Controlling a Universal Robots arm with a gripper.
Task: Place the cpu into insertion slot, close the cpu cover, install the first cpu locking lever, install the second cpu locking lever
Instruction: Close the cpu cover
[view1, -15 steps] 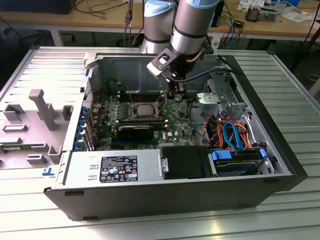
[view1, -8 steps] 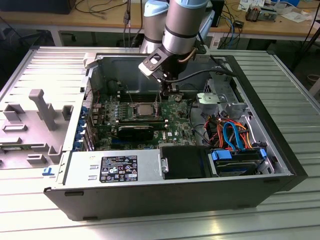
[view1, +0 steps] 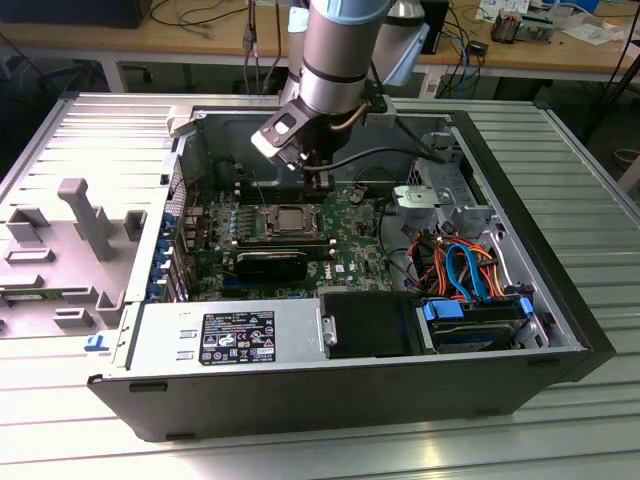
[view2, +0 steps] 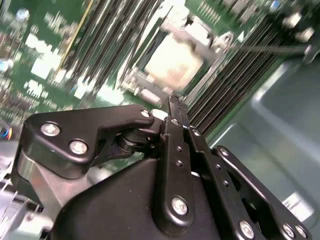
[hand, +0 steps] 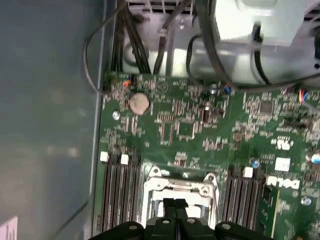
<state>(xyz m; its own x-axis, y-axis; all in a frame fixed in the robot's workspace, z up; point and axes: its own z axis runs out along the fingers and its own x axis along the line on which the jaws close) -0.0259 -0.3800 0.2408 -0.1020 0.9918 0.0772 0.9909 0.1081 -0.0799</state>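
Seating looks done from where you stand: the cpu (view2: 175, 62) lies flat in the insertion slot (view1: 262, 222). Its pale metal top shows through the square cut-out of the cpu cover (hand: 177, 187), and that frame appears to lie down over the chip rather than stand open. Your gripper (hand: 175, 202) hangs just above the socket's edge with its two fingers pressed together and nothing between them. In my judgement that pinched posture suits pushing or hooking a thin part with the tip rather than grasping, which fits work at the cover or its latches. In the exterior view the arm comes steeply down into the open computer case (view1: 300, 400), over the green motherboard (hand: 190, 125). That approach keeps the wrist off the case walls and off the metal drive cage (view1: 440, 195) at the exterior view's right. The long black memory slots (hand: 120, 195) flank the socket on both sides, so you have little room to stray sideways. Whether either locking lever is hooked down I cannot tell, because the thin parts around the frame are too blurred to read.
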